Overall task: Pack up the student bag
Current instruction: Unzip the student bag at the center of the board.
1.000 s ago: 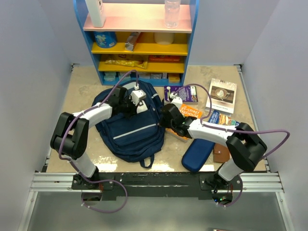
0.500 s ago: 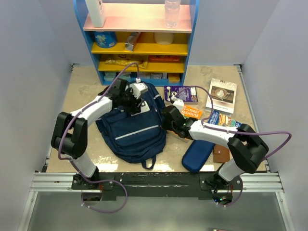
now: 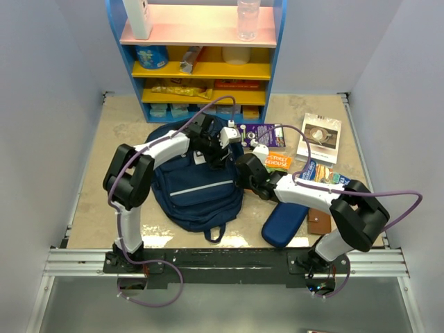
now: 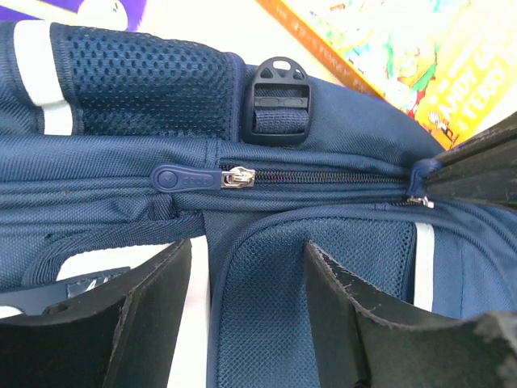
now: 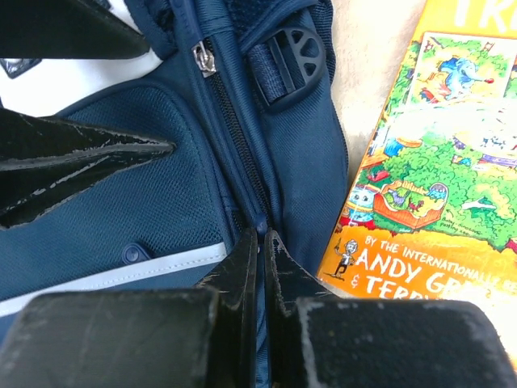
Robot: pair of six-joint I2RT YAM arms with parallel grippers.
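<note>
We're early: student bag [image 3: 198, 191] looks zipped, nothing packed, book [image 5: 436, 162] out on surface [image 3: 125, 118]. L pincer [image 4: 246, 275] open over zip pull [image 4: 187, 178]; R pincer [image 5: 260, 250] clamped on the other zip pull.

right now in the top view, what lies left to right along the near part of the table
student bag → dark blue zip case → small brown case

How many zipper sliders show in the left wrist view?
2: one zipper slider with a blue tab below the buckle on the student bag; another at right, by the right gripper. More may be hidden.
</note>
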